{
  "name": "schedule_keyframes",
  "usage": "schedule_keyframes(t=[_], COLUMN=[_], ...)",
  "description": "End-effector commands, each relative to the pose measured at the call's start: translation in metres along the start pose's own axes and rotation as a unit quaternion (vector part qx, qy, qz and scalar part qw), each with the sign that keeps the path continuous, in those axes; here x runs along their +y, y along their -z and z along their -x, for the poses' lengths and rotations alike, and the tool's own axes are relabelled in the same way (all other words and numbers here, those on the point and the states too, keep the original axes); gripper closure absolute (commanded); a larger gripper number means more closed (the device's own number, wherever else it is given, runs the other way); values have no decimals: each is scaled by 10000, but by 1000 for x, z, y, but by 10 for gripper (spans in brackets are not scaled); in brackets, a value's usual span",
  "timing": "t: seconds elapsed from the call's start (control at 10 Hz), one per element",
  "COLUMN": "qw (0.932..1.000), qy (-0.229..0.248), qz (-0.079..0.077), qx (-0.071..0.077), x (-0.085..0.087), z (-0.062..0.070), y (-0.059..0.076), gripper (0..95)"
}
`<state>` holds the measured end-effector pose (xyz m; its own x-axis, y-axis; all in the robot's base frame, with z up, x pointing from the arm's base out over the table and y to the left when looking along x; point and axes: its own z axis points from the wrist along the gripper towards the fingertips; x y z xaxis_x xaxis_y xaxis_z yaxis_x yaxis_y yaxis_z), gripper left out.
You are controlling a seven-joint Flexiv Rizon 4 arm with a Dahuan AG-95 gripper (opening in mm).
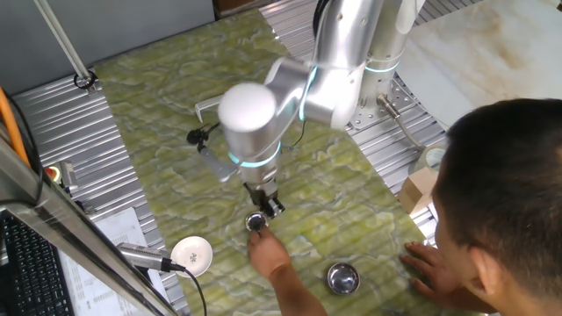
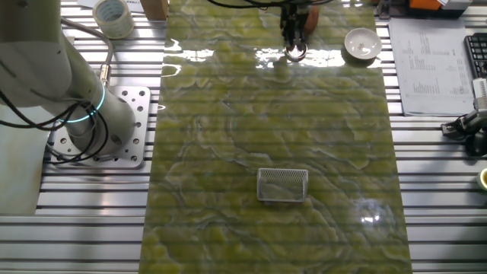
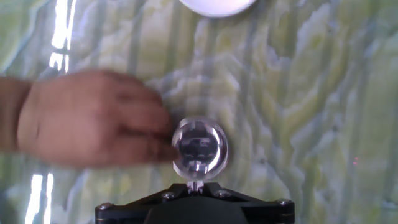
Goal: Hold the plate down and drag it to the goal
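The plate is a small shiny round metal dish lying on the green marbled mat. In the hand view the plate sits just ahead of my gripper, whose two fingertips are pressed together at the plate's near rim. Whether they touch it I cannot tell. From the fixed views my gripper points straight down over the plate. A person's hand reaches in, its fingers against the plate's edge. The goal is not marked in any view.
A white round disc lies near the plate. A larger metal bowl sits by the person leaning over the mat. A wire mesh basket stands mid-mat. A tape roll lies off the mat.
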<state>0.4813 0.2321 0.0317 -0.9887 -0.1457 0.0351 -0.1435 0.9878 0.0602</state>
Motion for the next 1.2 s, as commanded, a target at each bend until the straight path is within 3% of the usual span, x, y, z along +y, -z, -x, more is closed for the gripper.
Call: schedule_keyframes(t=[0.1,0.5,0.8,0.9,1.2], qw=[10000,10000,9999,9997,9993], qy=[2,-11,142,254,367], qz=[-34,-36,-46,-40,93], qx=[-39,-75,-35,9,-37], x=[-1,-1,-10,-16,-21], z=[0,2,1,0,-13], y=[-2,-14,-10,-8,-15], gripper=[950,950,950,760,760])
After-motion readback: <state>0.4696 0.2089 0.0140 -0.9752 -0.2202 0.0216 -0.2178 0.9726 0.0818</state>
